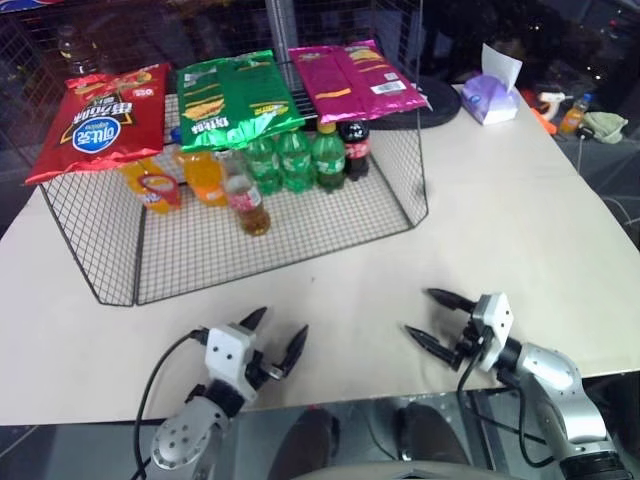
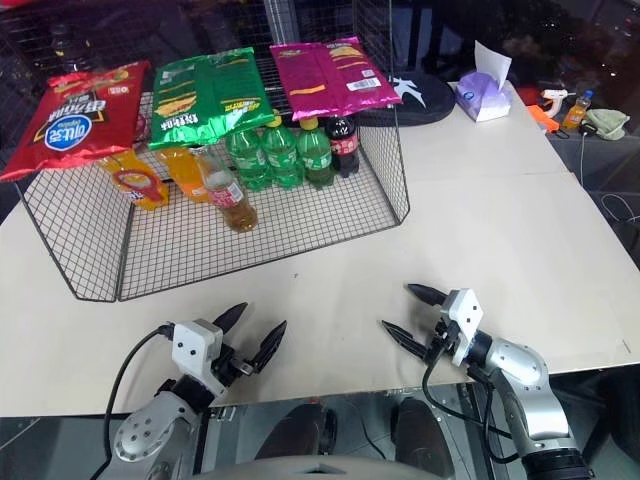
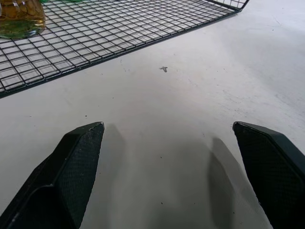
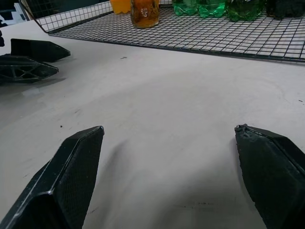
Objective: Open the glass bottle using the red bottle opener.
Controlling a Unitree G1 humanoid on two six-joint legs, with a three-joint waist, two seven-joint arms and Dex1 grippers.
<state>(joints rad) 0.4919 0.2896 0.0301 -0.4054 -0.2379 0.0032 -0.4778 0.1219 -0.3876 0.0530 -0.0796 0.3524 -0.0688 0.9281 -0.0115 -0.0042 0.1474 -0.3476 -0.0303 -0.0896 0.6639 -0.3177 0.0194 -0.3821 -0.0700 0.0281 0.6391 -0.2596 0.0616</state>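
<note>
- Waiting wide-spread and empty, left gripper [image 1: 272,342] and right gripper [image 1: 428,318] hover over the pale table [image 1: 500,220].
- Reaching the small amber glass bottle [image 1: 247,203] means entering the wire rack [image 1: 300,235] low (snack bags overhang).

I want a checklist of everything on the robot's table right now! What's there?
Surface: pale table, bare near both grippers.
Job's things: glass bottle upright on the wire rack; red bottle opener hangs on the rack.
Clutter: three chip bags on top, green bottles, orange bottles, dark cola bottle, tissue box.
Grippers: left gripper and right gripper open, empty, hovering low.
Cables: black cable by left arm.
Surroundings: dark, unclear.
</note>
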